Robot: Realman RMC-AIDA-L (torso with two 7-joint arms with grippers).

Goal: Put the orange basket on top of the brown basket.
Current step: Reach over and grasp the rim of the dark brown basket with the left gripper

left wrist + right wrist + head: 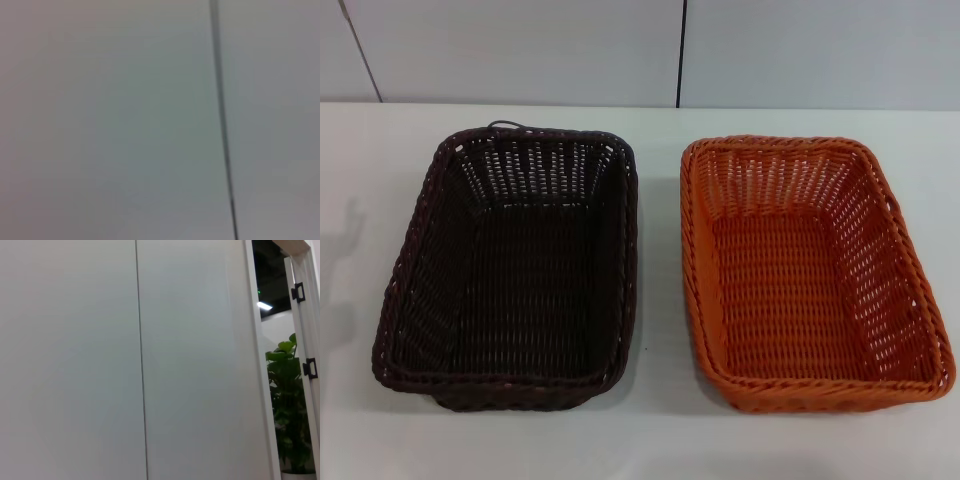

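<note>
The orange basket (810,270) sits on the white table at the right in the head view, upright and empty. The brown basket (515,265) sits to its left, upright and empty, with a narrow gap of table between the two. Neither gripper shows in any view. The left wrist view shows only a blurred grey wall panel with a dark seam. The right wrist view shows only wall panels and a doorway.
The white table (660,300) runs to a back edge against a pale panelled wall (520,50). In the right wrist view a door frame (260,365) and a green potted plant (287,400) stand beyond the wall.
</note>
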